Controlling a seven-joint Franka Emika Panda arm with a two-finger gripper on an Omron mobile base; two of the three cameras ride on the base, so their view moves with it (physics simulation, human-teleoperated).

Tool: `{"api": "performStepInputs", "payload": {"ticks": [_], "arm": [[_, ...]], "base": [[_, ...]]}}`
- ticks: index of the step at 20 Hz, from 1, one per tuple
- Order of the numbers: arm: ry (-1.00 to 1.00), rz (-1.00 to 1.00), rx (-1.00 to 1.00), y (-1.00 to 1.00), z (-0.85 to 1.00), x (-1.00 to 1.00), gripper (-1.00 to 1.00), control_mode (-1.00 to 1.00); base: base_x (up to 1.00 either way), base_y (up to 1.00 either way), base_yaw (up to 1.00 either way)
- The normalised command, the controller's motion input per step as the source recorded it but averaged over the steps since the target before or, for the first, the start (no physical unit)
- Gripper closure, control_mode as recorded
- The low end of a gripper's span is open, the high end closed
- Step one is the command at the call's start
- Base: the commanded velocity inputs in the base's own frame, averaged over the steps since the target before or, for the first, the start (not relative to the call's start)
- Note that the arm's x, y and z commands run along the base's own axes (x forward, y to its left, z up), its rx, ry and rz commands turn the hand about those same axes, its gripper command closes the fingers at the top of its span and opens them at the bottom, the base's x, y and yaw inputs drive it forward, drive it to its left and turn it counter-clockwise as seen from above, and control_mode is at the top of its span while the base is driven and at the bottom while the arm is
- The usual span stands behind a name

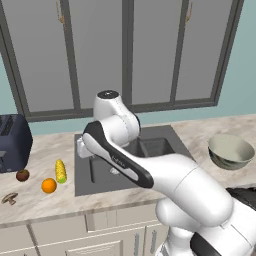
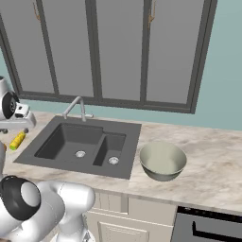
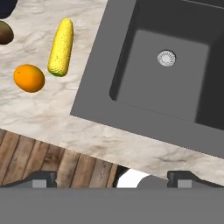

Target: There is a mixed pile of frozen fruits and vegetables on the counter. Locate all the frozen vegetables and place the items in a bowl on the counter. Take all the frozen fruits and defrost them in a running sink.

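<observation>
My gripper (image 3: 113, 179) hangs open and empty above the front left corner of the sink (image 3: 166, 65), its fingertips (image 3: 43, 179) spread wide. Left of the sink on the counter (image 3: 39, 109) lie the yellow corn cob (image 3: 61, 46), the orange ball (image 3: 29, 78) and the dark brown fruit (image 3: 4, 33). From the left base view, the corn (image 1: 60, 171), orange (image 1: 48, 185), brown fruit (image 1: 22, 175) and tan mushroom (image 1: 9, 198) sit apart from each other, with the gripper (image 1: 80, 148) above the sink's left rim. The pale bowl (image 1: 230, 151) stands empty, right of the sink (image 1: 125, 160).
A dark blue toaster (image 1: 12, 142) stands at the far left behind the foods. The silver faucet (image 2: 75, 106) rises behind the sink's big basin. The bowl (image 2: 162, 160) sits close to the sink's right rim, with bare counter (image 2: 212, 165) beyond it. Windows line the back wall.
</observation>
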Motion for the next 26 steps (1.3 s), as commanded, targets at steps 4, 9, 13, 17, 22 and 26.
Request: {"api": "performStepInputs", "payload": {"ticks": [4,9,13,17,22,26], "arm": [[0.01,0.00,0.00,0.34,-0.11,0.03,-1.00,-1.00],[0.02,0.00,-0.02,0.30,-0.05,0.08,-1.00,-1.00],[0.04,0.00,-0.03,0.35,-0.04,0.18,-1.00,-1.00],[0.05,-0.01,-0.02,0.37,-0.14,0.17,-1.00,-1.00],[0.00,-0.03,0.00,0.30,-0.18,0.15,-1.00,-1.00],[0.01,-0.03,0.00,0.23,-0.20,0.21,-1.00,-1.00]], "base": [[0.00,0.00,0.00],[0.00,0.00,0.00],[0.00,0.00,0.00],[0.00,0.00,0.00],[0.00,0.00,0.00],[0.00,0.00,0.00]]}}
